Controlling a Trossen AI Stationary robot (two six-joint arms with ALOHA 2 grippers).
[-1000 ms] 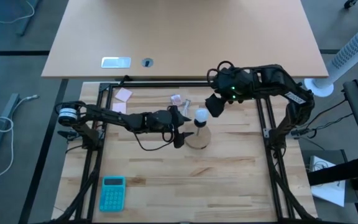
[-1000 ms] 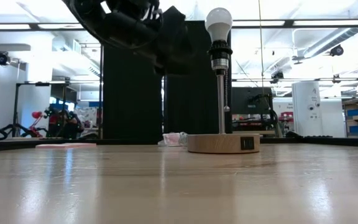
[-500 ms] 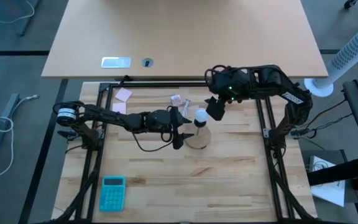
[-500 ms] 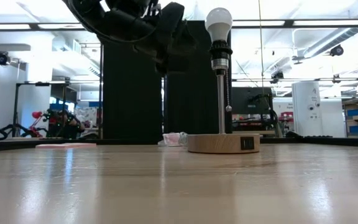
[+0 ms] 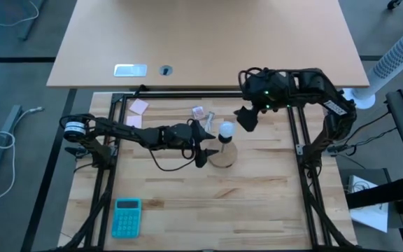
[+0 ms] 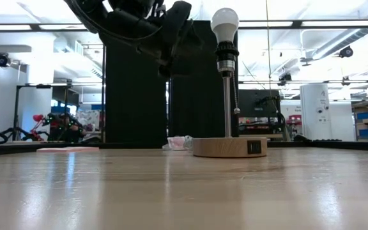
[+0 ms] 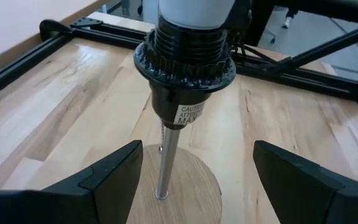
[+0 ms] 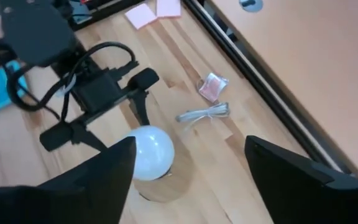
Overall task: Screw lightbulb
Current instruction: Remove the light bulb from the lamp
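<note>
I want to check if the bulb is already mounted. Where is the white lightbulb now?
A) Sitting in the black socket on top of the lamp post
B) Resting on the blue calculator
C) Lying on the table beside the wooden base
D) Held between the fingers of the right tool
A: the lightbulb sits in the black socket atop the post, and the open right tool is off it.

The right gripper (image 5: 244, 118) has drawn back from the small frosted white lightbulb (image 5: 226, 129), toward the table's far right, its fingers spreading wider
</note>
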